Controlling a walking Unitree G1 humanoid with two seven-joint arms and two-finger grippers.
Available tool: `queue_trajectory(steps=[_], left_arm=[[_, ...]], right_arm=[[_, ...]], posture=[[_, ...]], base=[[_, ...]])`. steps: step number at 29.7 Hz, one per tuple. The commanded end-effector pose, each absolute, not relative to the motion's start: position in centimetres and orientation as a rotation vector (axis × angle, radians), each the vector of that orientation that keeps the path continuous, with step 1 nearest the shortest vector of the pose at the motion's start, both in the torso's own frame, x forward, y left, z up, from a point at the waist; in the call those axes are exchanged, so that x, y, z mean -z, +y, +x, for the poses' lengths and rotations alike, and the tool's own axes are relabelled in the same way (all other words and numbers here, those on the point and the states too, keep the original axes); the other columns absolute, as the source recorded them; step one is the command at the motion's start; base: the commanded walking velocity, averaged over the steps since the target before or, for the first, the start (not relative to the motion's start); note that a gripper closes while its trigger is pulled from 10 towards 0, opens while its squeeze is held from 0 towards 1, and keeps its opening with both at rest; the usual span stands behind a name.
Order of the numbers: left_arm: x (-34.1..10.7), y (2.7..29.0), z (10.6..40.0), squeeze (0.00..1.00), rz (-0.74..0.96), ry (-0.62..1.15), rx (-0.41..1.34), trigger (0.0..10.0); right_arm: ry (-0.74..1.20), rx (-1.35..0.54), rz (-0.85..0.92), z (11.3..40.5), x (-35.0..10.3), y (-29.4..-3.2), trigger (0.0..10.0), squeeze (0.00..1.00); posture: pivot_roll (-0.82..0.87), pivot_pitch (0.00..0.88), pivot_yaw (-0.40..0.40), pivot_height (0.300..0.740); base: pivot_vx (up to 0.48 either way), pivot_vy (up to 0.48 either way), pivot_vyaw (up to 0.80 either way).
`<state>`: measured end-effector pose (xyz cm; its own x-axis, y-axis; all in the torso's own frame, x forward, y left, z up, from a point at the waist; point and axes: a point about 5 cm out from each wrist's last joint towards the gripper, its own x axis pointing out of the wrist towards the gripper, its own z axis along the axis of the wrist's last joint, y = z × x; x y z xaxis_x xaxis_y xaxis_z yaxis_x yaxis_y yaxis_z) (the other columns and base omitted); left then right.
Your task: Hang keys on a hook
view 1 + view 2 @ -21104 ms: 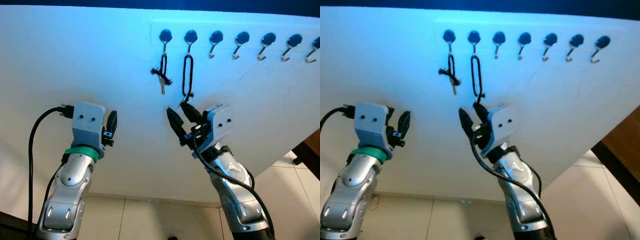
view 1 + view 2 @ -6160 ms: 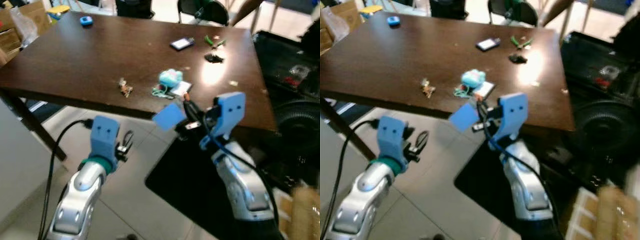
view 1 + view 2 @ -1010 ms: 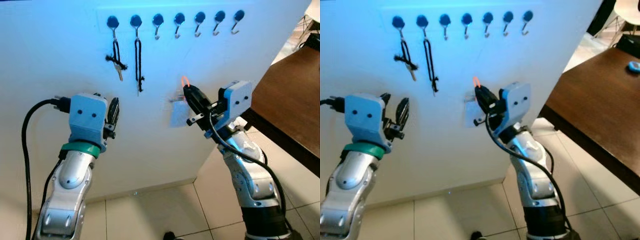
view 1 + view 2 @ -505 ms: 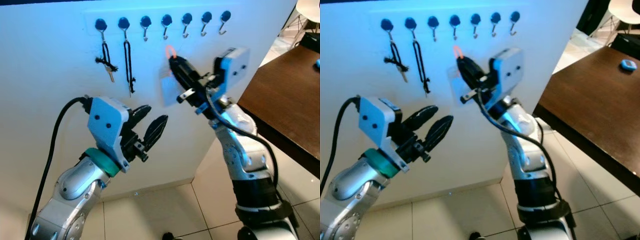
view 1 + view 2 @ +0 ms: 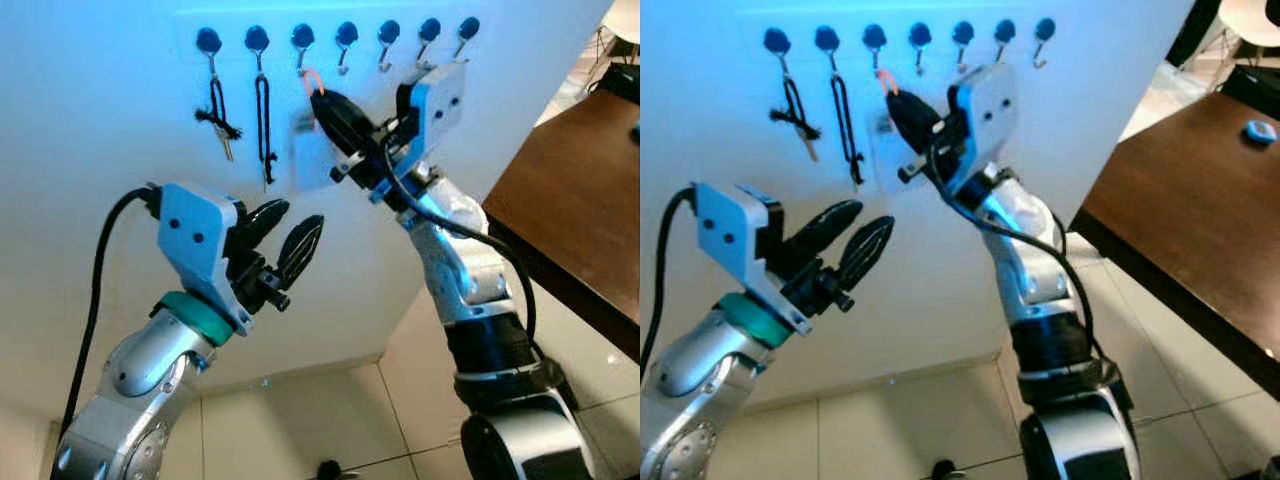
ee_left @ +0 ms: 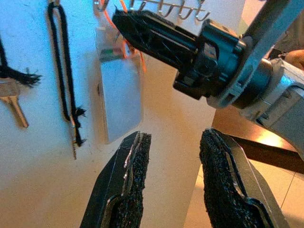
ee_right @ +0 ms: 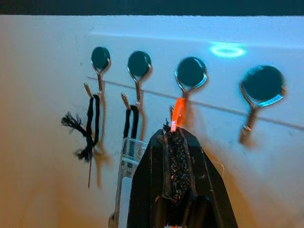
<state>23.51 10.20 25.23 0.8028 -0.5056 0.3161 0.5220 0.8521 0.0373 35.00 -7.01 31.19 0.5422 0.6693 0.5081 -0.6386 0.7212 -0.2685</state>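
Right wrist view: right gripper [image 7: 172,137] pinched on orange loop [image 7: 176,112] of key tag [image 5: 308,150], just under third hook [image 7: 190,76]. Left gripper [image 5: 282,240] agape, idle. Risk: loop missing hook tip, tag dropping.

The right arm reaches up and forward, bent at the elbow, its wrist tilted so the right end effector [image 5: 325,103] points up toward the robot's left. Its two black fingers [image 7: 173,164] are pressed together. The left arm is raised lower, forearm angled upward. The left end effector [image 5: 284,236] has its fingers [image 6: 130,166] spread apart with nothing between them.
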Motion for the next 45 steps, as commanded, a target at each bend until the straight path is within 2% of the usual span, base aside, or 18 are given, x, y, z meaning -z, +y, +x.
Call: queue_trajectory(steps=[1, 13, 22, 28, 30, 32, 35, 42, 43, 45], left_arm=[[-25.2, 10.3, 23.1, 0.00, -0.056, -0.306, 0.556, 10.0], [-25.3, 10.2, 22.7, 0.00, -0.068, -0.289, 0.548, 10.0], [-25.4, 10.2, 22.7, 0.00, -0.075, -0.281, 0.544, 10.0], [-25.4, 10.1, 22.8, 0.00, -0.076, -0.280, 0.548, 10.0], [-25.5, 10.0, 22.9, 0.00, -0.082, -0.280, 0.555, 10.0], [-25.5, 9.9, 23.0, 0.00, -0.083, -0.280, 0.556, 10.0], [-25.5, 9.9, 23.0, 0.00, -0.084, -0.278, 0.558, 10.0], [-25.4, 9.9, 23.0, 0.00, -0.081, -0.270, 0.554, 10.0], [-25.4, 9.9, 23.0, 0.00, -0.080, -0.269, 0.554, 10.0], [-25.4, 9.9, 23.0, 0.00, -0.080, -0.269, 0.554, 10.0]], right_arm=[[-0.653, -0.800, -0.065, 35.0, -31.7, -6.5, 10.0, 0.00], [-0.663, -0.864, -0.111, 35.7, -32.1, -5.2, 10.0, 0.00], [-0.552, -0.856, -0.302, 36.6, -29.9, -4.8, 10.0, 0.00], [-0.542, -0.846, -0.348, 36.7, -29.6, -4.9, 10.0, 0.00], [-0.528, -0.824, -0.442, 36.9, -29.3, -5.2, 10.0, 0.00], [-0.529, -0.820, -0.465, 37.0, -29.2, -5.2, 10.0, 0.00], [-0.532, -0.815, -0.478, 37.0, -29.1, -5.4, 10.0, 0.00], [-0.552, -0.794, -0.389, 36.7, -28.4, -5.7, 10.0, 0.00], [-0.560, -0.786, -0.356, 36.7, -28.4, -5.8, 10.0, 1.00], [-0.560, -0.786, -0.356, 36.7, -28.4, -5.8, 10.0, 1.00]], posture=[[0.02, 0.123, -0.002, 0.740], [0.04, 0.129, -0.016, 0.740], [0.03, 0.134, -0.008, 0.740], [0.02, 0.133, -0.006, 0.740], [0.02, 0.132, -0.002, 0.740], [0.02, 0.132, -0.002, 0.740], [0.02, 0.129, -0.002, 0.740], [0.02, 0.129, -0.002, 0.740], [0.02, 0.127, 0.003, 0.740], [0.02, 0.127, 0.003, 0.740]], base=[[0.000, 0.000, 0.00], [0.000, 0.000, 0.00], [0.000, 0.000, 0.00], [0.000, 0.000, 0.00], [0.000, 0.000, 0.00], [0.000, 0.000, 0.00], [0.000, 0.000, 0.00], [0.000, 0.000, 0.00], [0.000, 0.000, 0.00], [0.000, 0.000, 0.00]])
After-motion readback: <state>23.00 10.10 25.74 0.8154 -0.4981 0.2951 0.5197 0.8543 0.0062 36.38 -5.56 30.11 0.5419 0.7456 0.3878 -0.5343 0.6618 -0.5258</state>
